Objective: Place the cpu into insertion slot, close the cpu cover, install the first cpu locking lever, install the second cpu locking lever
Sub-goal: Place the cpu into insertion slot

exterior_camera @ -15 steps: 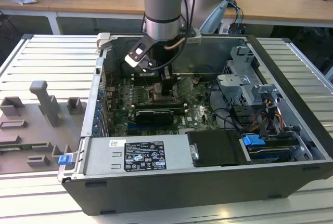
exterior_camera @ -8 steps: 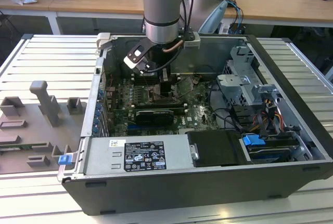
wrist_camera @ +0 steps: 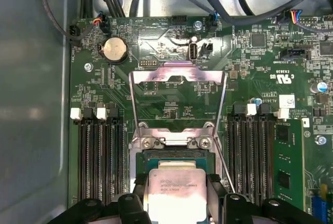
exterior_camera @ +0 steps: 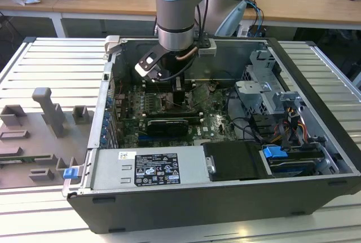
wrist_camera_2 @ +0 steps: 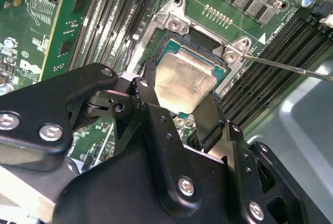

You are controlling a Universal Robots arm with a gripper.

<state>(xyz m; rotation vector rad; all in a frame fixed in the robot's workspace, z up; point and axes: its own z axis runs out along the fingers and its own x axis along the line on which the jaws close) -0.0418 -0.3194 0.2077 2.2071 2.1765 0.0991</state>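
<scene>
Pincer, down inside the computer case, is closed on the cpu. Its two black fingers press on two opposite sides of the small silvery square. In both wrist views the cpu sits right over the insertion slot, and the slot's dark edge and silver rim peek out around it. I cannot tell if the chip is all the way down or just above the slot. The cpu cover is flipped open, away from the slot, and the green board shows through its window. Two thin wire levers stick up along the cover's sides, not hooked down. Long black memory slots run on both sides of the insertion slot. In the exterior view the arm reaches straight down into the case.
</scene>
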